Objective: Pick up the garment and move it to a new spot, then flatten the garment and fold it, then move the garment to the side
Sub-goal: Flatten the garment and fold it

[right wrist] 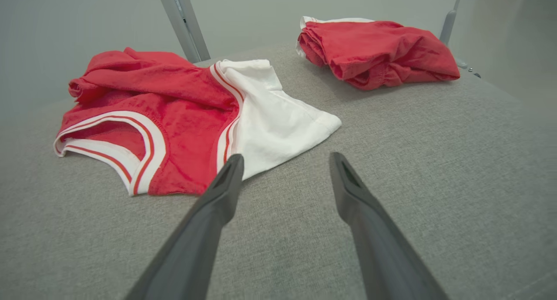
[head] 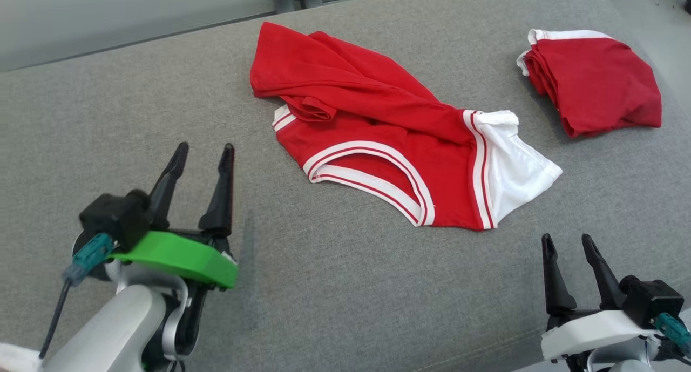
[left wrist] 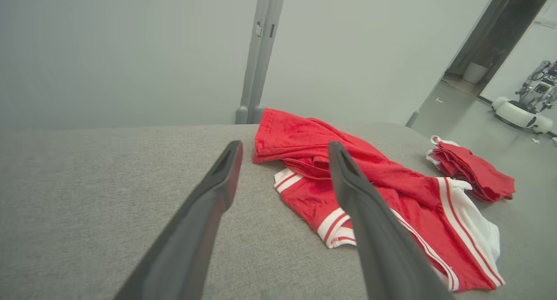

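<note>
I find no word, number, brand or sign that I can read, neither on the red-and-white garment (head: 388, 145) lying crumpled at twelve o'clock from me, nor on the folded red garment (head: 594, 86) at two o'clock, nor on the grey surface (head: 324, 296) under them.

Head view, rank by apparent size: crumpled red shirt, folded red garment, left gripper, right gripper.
1. crumpled red shirt
2. left gripper: nearer the camera
3. folded red garment and right gripper: roughly alike, gripper partly cut off by the frame edge, so unranked
</note>
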Motion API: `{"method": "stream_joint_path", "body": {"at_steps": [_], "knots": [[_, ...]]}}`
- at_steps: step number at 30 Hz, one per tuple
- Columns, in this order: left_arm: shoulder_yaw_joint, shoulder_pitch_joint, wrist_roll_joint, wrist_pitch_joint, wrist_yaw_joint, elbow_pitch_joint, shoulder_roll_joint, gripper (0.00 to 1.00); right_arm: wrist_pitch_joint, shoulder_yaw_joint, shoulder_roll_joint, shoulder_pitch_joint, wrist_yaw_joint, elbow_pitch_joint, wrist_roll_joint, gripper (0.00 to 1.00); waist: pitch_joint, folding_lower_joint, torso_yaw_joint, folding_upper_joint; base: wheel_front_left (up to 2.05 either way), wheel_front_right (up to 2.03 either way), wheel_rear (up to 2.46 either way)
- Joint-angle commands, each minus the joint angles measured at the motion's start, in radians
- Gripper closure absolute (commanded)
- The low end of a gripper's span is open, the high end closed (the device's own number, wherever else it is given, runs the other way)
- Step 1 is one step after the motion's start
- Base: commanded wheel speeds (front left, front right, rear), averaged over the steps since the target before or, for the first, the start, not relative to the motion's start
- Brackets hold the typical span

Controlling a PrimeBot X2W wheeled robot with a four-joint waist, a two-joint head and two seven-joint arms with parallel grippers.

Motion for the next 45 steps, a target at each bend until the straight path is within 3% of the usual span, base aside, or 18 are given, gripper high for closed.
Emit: {"method": "stream_joint_path", "body": {"at_steps": [1,9,14,19,28,45], "knots": [[0.03,0.037,0.018,0.0,-0.01,-0.007,0.003,0.0,0.0,-0.01,-0.006,0.018,0.0,0.006,-0.008,0.0,-0.038,0.0,0.029,0.0001,0.0,0.0,0.0],[0.312,0.343,0.176,0.0,-0.044,-0.077,-0.022,0.0,0.0,-0.07,-0.015,0.078,0.0,0.0,-0.034,0.0,-0.098,0.0,0.046,0.0001,0.0,0.0,0.0],[0.396,0.479,0.252,0.0,-0.079,-0.079,-0.029,0.0,0.0,-0.071,-0.037,0.079,0.0,-0.017,-0.073,0.0,-0.116,0.0,0.072,0.0001,0.0,0.0,0.0],[0.421,0.536,0.308,0.0,-0.133,-0.052,-0.072,0.0,0.0,-0.085,-0.047,0.063,0.0,-0.04,-0.101,0.0,-0.145,0.0,0.128,0.0001,0.0,0.0,0.0],[0.484,0.597,0.353,0.0,-0.174,-0.023,-0.137,0.0,0.0,-0.094,-0.054,0.09,0.0,-0.054,-0.131,0.0,-0.201,0.0,0.185,0.0001,0.0,0.0,0.0],[0.536,0.627,0.379,0.0,-0.216,-0.002,-0.185,0.0,0.0,-0.08,-0.057,0.092,0.0,-0.031,-0.129,0.0,-0.223,0.0,0.187,0.0001,0.0,0.0,0.0]]}}
